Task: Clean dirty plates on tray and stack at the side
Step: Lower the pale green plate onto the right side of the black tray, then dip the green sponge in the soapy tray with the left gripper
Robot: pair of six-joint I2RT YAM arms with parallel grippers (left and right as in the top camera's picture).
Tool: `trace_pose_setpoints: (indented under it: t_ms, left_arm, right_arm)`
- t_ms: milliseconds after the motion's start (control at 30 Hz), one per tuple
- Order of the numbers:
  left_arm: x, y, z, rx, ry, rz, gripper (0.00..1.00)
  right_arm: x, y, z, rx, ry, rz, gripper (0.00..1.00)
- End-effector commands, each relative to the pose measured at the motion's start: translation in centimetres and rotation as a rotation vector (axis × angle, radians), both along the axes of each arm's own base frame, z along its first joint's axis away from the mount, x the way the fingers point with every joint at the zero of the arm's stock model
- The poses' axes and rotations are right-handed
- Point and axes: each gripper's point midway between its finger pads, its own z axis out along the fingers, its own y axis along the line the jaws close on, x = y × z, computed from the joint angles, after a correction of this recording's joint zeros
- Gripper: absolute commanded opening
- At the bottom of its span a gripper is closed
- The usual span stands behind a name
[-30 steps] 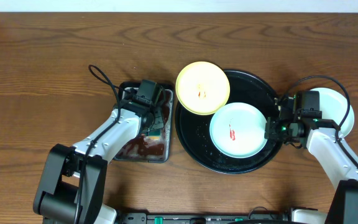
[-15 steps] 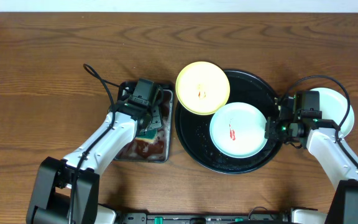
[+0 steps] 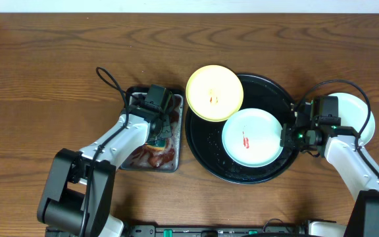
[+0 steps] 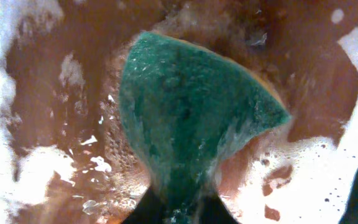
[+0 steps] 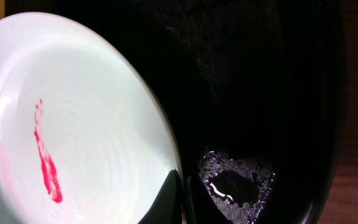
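On the black tray (image 3: pixel 206 155) lies a pale mint plate (image 3: pixel 252 138) with a red smear. My right gripper (image 3: pixel 287 138) is shut on its right rim. In the right wrist view a dark finger (image 5: pixel 169 199) lies over the rim of that plate (image 5: pixel 73 124). A pale yellow plate (image 3: pixel 214 92) with an orange smear rests over the tray's upper-left rim. Another pale plate (image 3: pixel 360 115) sits on the table right of the tray, partly under the right arm. My left gripper (image 4: pixel 182 211) is shut on a wet green sponge (image 4: pixel 191 106) above brown liquid.
A rectangular metal pan (image 3: pixel 175 158) with brown foamy liquid stands just left of the tray, and the left gripper (image 3: pixel 160 128) hangs in it. A black cable (image 3: pixel 107 79) loops over the table behind the pan. Water pools on the tray floor (image 5: pixel 235 183).
The left jaws opened and shut again on the sponge, while the left arm shifted slightly in the pan and came back. The right arm and the plates have not moved.
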Motion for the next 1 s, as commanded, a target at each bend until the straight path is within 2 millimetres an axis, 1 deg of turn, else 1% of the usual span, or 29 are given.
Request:
trace_pose_setpoints:
  t_ms: [0, 133, 367, 567, 633, 667, 833, 967]
  left_arm:
    - [-0.9, 0.1, -1.1, -0.010, 0.046, 0.035, 0.07]
    - [-1.0, -1.4, -1.0, -0.095, 0.059, 0.016, 0.07]
    - [-1.1, -3.6, -0.7, -0.214, 0.076, -0.012, 0.07]
    - [-1.1, -4.0, -0.6, -0.252, 0.082, 0.041, 0.07]
    - [-1.1, -4.9, -0.4, -0.300, 0.089, 0.027, 0.07]
    - [-1.0, -5.6, -0.1, -0.342, 0.091, 0.018, 0.08]
    - [-0.5, -5.9, 0.0, -0.361, 0.074, 0.056, 0.08]
    - [-0.3, -6.2, 0.1, -0.366, 0.061, 0.046, 0.08]
  right_arm:
    - [-0.2, 0.6, -0.2, 0.018, 0.009, 0.005, 0.02]
    - [-0.2, 0.6, -0.2, 0.018, 0.009, 0.005, 0.02]
    - [-0.2, 0.6, -0.2, 0.018, 0.008, 0.005, 0.02]
    - [-0.2, 0.6, -0.2, 0.018, 0.009, 0.005, 0.02]
    - [-0.2, 0.6, -0.2, 0.018, 0.009, 0.005, 0.02]
    - [-0.2, 0.6, -0.2, 0.018, 0.009, 0.005, 0.02]
    - [-0.2, 0.6, -0.2, 0.018, 0.009, 0.005, 0.02]
    - [-0.2, 0.6, -0.2, 0.018, 0.009, 0.005, 0.01]
